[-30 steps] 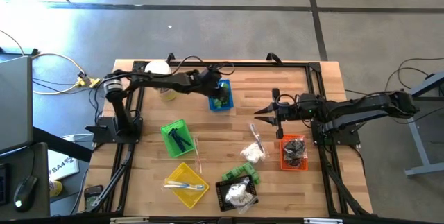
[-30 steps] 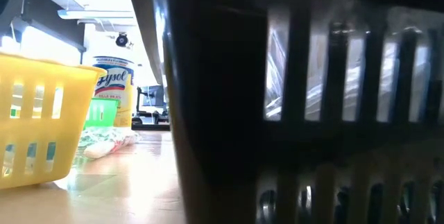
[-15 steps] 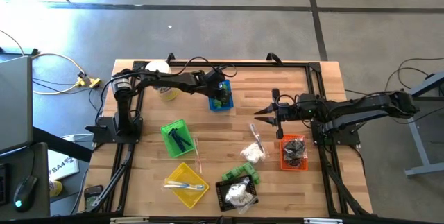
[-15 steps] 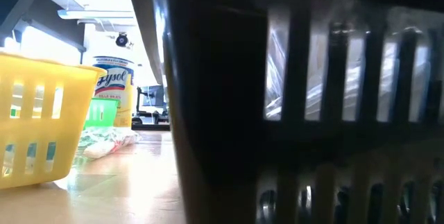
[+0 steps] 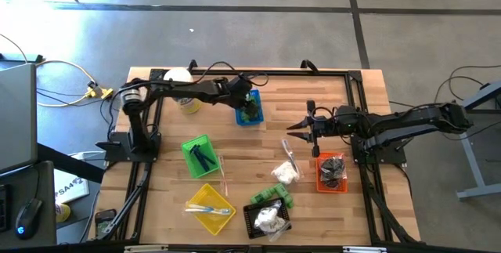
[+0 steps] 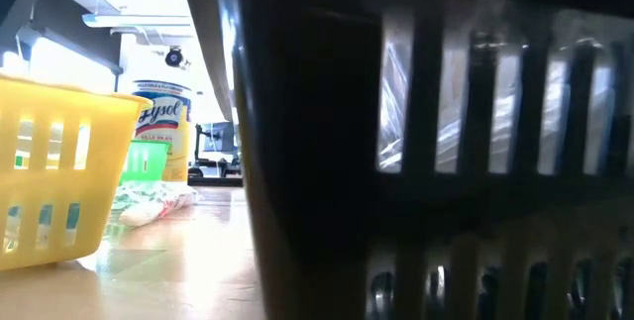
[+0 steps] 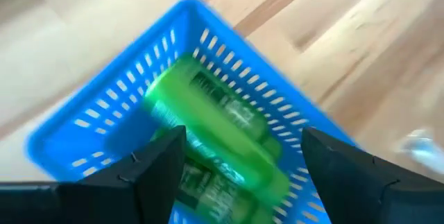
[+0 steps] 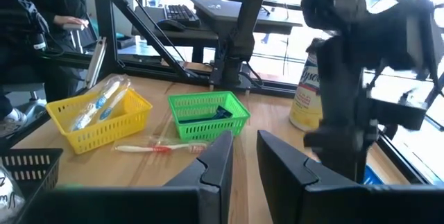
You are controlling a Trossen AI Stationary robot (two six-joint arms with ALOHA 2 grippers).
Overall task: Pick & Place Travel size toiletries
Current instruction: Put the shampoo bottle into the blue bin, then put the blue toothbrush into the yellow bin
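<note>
My left gripper point(image 5: 250, 101) point(image 7: 243, 165) hangs open just above the blue basket point(image 5: 250, 112) at the far middle of the table. Its fingers stand apart on either side of three green bottles point(image 7: 215, 123) that lie piled in the basket. My right gripper point(image 5: 291, 128) point(image 8: 244, 144) hovers at the table's middle right, pointing level toward the left. There is a narrow gap between its fingers and nothing in it. A white packet point(image 5: 286, 172), green bottles point(image 5: 274, 196) and thin sticks point(image 5: 291, 156) lie loose on the table.
The green basket point(image 5: 198, 155), yellow basket point(image 5: 210, 208), black basket point(image 5: 268, 219) and orange basket point(image 5: 331, 172) stand on the near half. A white jar point(image 5: 180, 88) stands at the far left. In the low view the black basket's wall point(image 6: 446, 161) fills most of the picture.
My left gripper has opened over the blue basket, its wrist rolling a little. The green bottles lie in the basket. My right arm has kept still.
</note>
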